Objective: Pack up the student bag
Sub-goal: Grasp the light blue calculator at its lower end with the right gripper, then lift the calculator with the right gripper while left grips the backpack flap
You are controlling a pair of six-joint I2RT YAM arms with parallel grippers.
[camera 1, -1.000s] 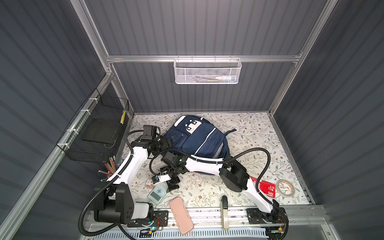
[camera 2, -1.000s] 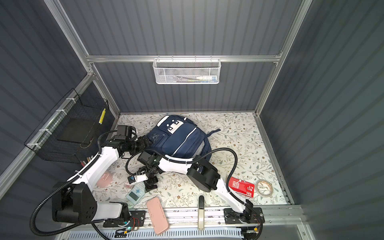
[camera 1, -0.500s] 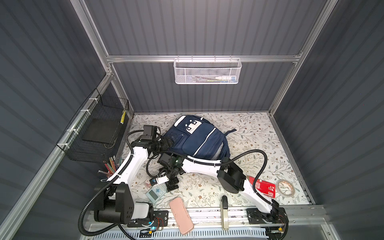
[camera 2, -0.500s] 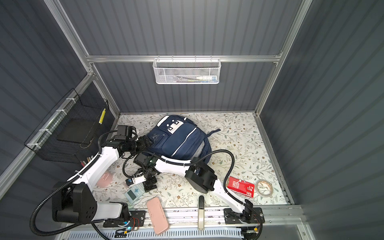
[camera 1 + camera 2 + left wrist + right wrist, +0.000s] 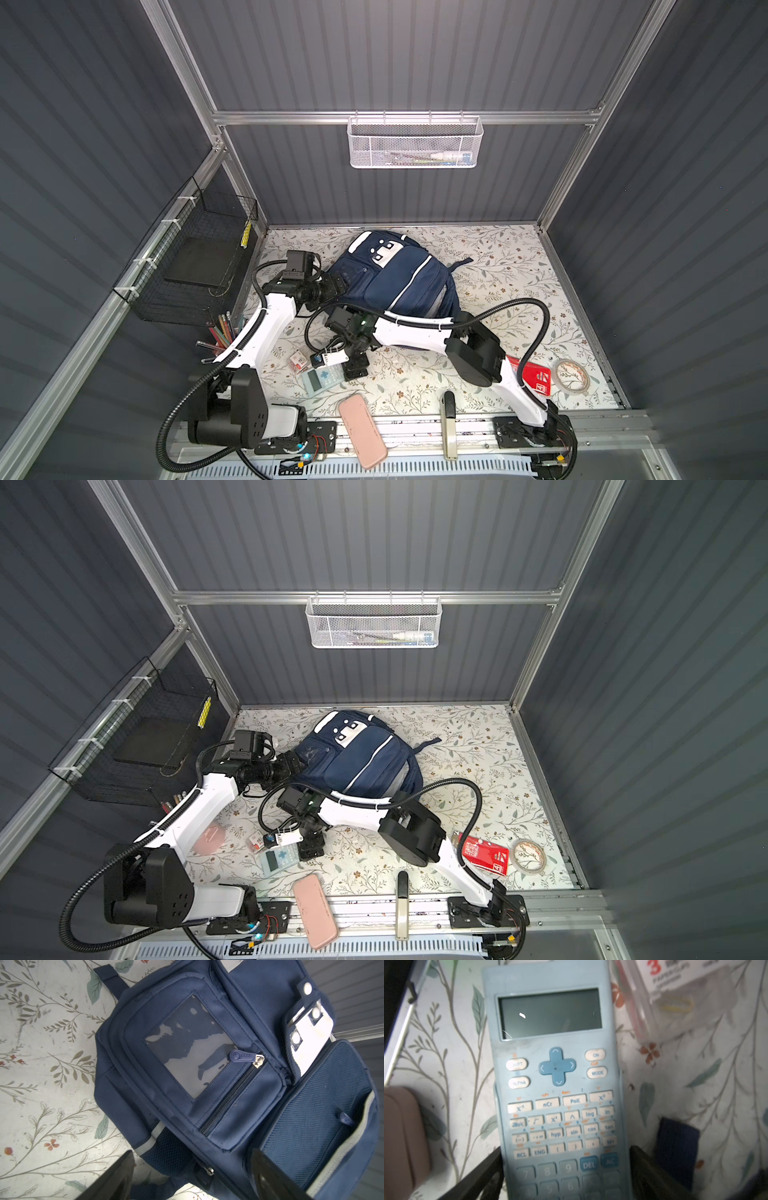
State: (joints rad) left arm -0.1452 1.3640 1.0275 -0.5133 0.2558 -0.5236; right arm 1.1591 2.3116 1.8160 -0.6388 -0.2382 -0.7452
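The navy student bag (image 5: 399, 274) (image 5: 361, 758) lies flat at the back middle of the floral mat. Up close, the student bag (image 5: 187, 1064) shows a zipped front pocket with a clear window. My left gripper (image 5: 336, 284) (image 5: 191, 1153) is open at the bag's left side and holds nothing. Its fingers (image 5: 116, 1176) straddle a corner with a small zipper pull. My right gripper (image 5: 355, 370) (image 5: 565, 1150) reaches across to a light blue calculator (image 5: 322, 378) (image 5: 554, 1084) lying on the mat. It is open, with the keypad end between its fingers (image 5: 648, 1167), which stand close to the edges.
A clear paper-clip box (image 5: 298, 360) lies beside the calculator. A pink case (image 5: 361, 432) rests on the front rail. At front right are a red box (image 5: 534, 376) and a tape roll (image 5: 571, 376). A black wire basket (image 5: 199, 257) and pencils (image 5: 222, 332) line the left wall.
My right arm has shifted slightly right over the calculator, and its jaws have narrowed a little around it. The left arm and the bag have not moved.
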